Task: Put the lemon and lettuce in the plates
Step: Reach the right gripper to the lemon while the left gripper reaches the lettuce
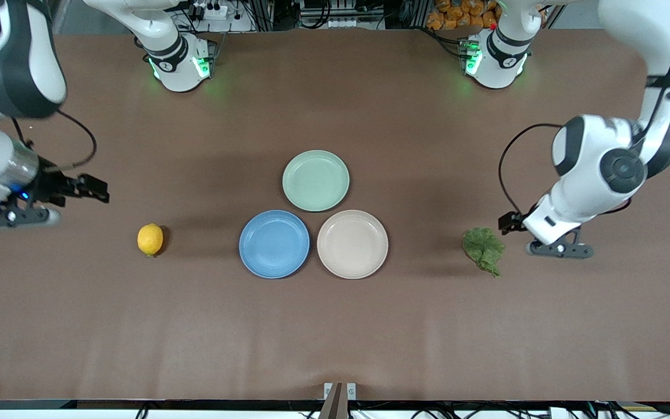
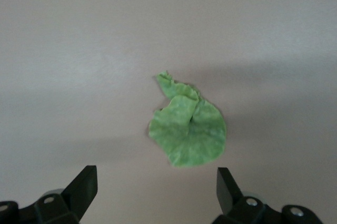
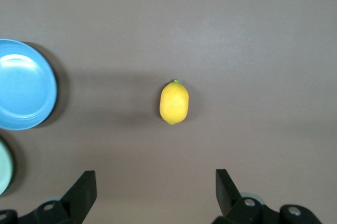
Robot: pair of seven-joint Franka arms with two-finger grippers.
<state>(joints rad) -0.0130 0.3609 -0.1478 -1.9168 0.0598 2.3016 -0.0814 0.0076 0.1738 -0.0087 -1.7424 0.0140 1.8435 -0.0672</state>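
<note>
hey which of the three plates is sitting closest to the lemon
The blue plate. It lies beside the lemon, toward the right arm's end of the table; the beige plate and the pale green plate lie farther from it.

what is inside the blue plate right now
Nothing: the blue plate shows a bare inside. The lemon lies on the table toward the right arm's end, apart from it. No part of the plate's inside is covered.

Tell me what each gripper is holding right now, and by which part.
Nothing is held. The left gripper hangs open above the table by the lettuce; the right gripper hangs open near the lemon. Both items lie untouched on the table.
</note>
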